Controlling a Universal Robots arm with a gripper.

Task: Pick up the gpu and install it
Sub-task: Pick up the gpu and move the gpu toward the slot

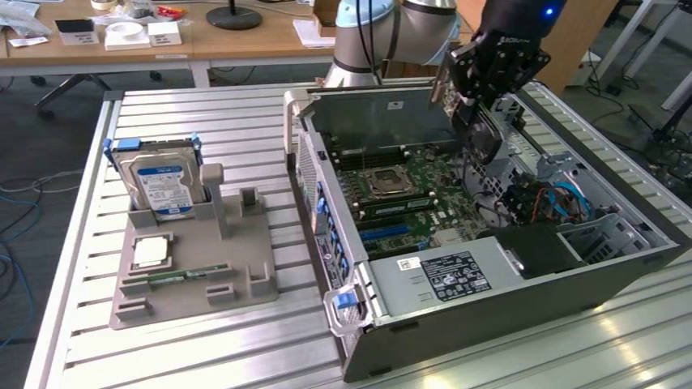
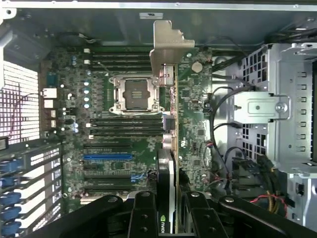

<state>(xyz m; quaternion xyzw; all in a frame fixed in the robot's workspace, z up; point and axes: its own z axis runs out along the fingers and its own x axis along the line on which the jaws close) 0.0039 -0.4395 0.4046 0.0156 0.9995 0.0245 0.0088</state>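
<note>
My gripper (image 1: 484, 101) hangs over the open computer case (image 1: 519, 304), shut on the gpu (image 1: 480, 139), a dark card held on edge above the motherboard (image 1: 416, 203). In the wrist view the gpu (image 2: 169, 148) is seen edge-on between my black fingers (image 2: 143, 218), its silver end bracket (image 2: 171, 42) pointing toward the case wall. The card is above the board, to one side of the CPU socket (image 2: 133, 94) and near the expansion slots, one of them blue (image 2: 108, 156). Whether its lower edge touches a slot is hidden.
A grey holder tray (image 1: 190, 284) at the exterior view's left carries a hard drive (image 1: 162, 182), a CPU (image 1: 149, 251) and a memory stick (image 1: 178, 275). Inside the case, a metal drive cage (image 2: 277, 109) and loose cables (image 2: 223, 148) stand close beside the card.
</note>
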